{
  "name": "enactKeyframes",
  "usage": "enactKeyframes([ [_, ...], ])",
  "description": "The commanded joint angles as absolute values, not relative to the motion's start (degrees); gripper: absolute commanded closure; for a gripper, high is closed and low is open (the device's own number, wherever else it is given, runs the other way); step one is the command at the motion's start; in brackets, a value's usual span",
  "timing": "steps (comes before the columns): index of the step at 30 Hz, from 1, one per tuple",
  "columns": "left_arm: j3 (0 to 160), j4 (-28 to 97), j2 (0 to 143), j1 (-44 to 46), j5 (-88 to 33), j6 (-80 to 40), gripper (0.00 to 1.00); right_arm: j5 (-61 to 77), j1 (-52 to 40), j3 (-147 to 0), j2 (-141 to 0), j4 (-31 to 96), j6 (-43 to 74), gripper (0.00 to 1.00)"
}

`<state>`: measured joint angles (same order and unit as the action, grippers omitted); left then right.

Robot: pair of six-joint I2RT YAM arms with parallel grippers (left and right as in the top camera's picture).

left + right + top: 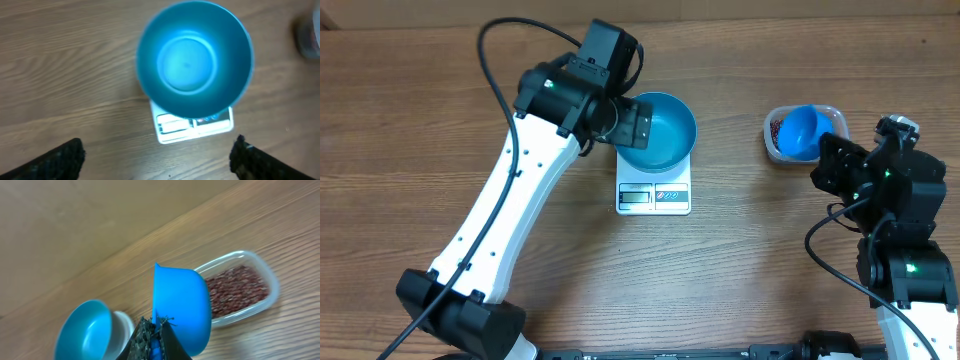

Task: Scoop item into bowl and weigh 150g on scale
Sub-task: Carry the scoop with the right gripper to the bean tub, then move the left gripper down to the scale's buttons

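The bright-blue bowl (660, 132) (195, 60) stands empty on the white scale (654, 195) (196, 127). My left gripper (632, 122) (157, 160) hangs open beside the bowl's left rim, raised above the table, with nothing between its fingers. My right gripper (823, 146) (156, 330) is shut on the handle of a small blue scoop (800, 130) (182, 305). The scoop hovers over a clear tub (832, 116) (250, 260) of red-brown beans (235, 287), and its cup looks empty from overhead. The bowl (82, 332) also shows in the right wrist view.
Bare wooden table lies around the scale and the tub. The left arm's white links run from the front left up to the bowl. The right arm's base stands at the front right.
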<state>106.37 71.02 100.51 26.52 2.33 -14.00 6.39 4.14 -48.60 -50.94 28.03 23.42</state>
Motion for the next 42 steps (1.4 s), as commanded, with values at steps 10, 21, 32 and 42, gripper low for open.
enactKeyframes([
  [10, 104.81, 68.84, 100.03, 29.12, -5.17, -6.85, 0.96, 0.71, 4.51, -50.0, -50.22, 27.9, 21.98, 0.96],
  [21, 104.84, 67.81, 99.96, 32.27, -6.02, -9.34, 0.96, 0.71, 4.51, -50.0, -50.22, 29.34, 21.98, 0.96],
  [32, 99.46, 65.25, 100.03, 33.3, -1.13, -1.72, 0.96, 0.69, 4.54, -49.95, -50.39, 30.28, 22.0, 0.96],
  [42, 82.63, 49.78, 100.03, 38.35, -1.54, -1.58, 0.96, 0.73, 4.51, -49.95, -52.69, 30.37, 22.04, 0.96],
])
